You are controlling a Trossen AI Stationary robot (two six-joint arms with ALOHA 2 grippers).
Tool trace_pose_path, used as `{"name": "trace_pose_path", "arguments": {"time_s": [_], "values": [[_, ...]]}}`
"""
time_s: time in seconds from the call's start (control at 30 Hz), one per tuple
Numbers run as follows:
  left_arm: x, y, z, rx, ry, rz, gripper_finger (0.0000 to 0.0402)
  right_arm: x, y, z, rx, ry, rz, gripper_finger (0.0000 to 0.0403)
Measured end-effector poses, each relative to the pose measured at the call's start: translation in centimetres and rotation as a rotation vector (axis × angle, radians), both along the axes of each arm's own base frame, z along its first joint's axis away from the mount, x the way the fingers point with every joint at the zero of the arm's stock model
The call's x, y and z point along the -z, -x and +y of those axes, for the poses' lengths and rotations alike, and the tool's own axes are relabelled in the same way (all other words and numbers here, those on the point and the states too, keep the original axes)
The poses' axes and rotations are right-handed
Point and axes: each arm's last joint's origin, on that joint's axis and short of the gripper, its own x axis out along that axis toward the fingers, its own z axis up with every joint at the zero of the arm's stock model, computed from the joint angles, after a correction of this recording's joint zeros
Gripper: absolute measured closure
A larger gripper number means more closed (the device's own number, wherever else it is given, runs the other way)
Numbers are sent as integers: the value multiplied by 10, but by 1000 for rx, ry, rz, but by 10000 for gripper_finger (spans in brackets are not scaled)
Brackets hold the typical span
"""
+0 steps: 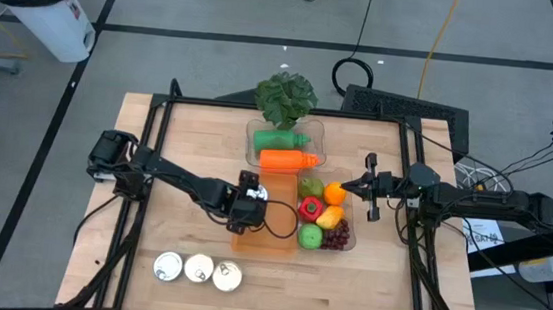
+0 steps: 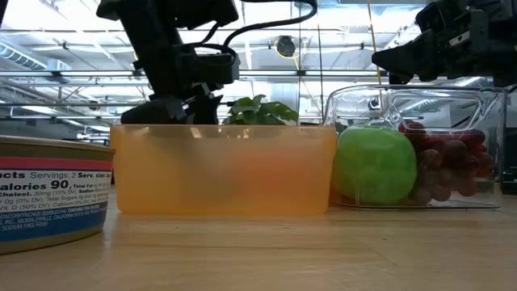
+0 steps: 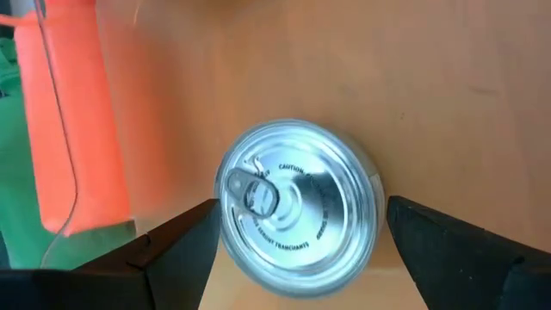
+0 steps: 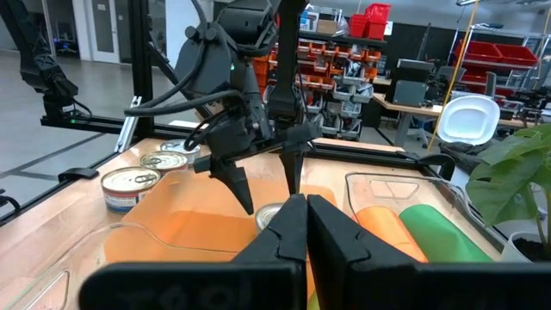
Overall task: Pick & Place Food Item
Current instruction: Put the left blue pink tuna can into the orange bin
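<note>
A silver can (image 3: 293,185) with a ring-pull lid stands upright on the floor of the orange bin (image 1: 274,240). My left gripper (image 1: 253,195) hangs over the bin, pointing steeply down and open. In the left wrist view its fingers (image 3: 185,245) stand on either side of the can with narrow gaps. From the right wrist view the same gripper (image 4: 267,194) is seen over the can (image 4: 269,215). My right gripper (image 1: 346,184) waits shut and level at the table's right, above the clear fruit bin (image 1: 341,243).
Three more cans (image 1: 198,267) stand at the near left of the table. The fruit bin holds a green apple (image 2: 376,166), grapes (image 2: 448,158) and other fruit. A far clear bin (image 1: 254,133) holds orange and green bottles, with a leafy plant (image 1: 285,96) behind it.
</note>
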Motion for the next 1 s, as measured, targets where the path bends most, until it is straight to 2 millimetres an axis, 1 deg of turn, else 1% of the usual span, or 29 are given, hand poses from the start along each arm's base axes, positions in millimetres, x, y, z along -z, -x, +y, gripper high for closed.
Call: {"name": "trace_pose_path", "arguments": {"time_s": [0.13,0.27,0.37,0.43,0.5,0.6,0.67,0.73,0.8,0.87,0.93,1.0], "values": [[-8,-2,1,-50,-14,-1,55,0,0,0,0,0,0,403],[-20,-6,1,-134,-20,-44,55,0,0,0,0,0,0,403],[-31,-7,3,-215,25,-48,55,0,0,0,0,0,0,403],[-40,-2,6,-284,70,-14,55,0,0,0,0,0,0,403],[-54,8,9,-365,129,14,55,0,0,0,0,0,-1,403],[-76,30,10,-484,243,23,55,0,0,0,0,0,-1,403],[-89,46,5,-546,352,19,55,0,0,0,0,0,0,403],[-99,62,-5,-590,489,36,55,0,0,0,0,0,-1,403],[-102,79,-18,-616,620,92,55,0,0,0,0,0,0,403],[-100,96,-35,-627,707,189,55,0,0,0,0,0,0,403],[-96,113,-52,-687,734,283,55,0,0,0,0,0,0,403],[-89,127,-64,-790,721,339,55,0,0,0,0,0,0,403]]}}
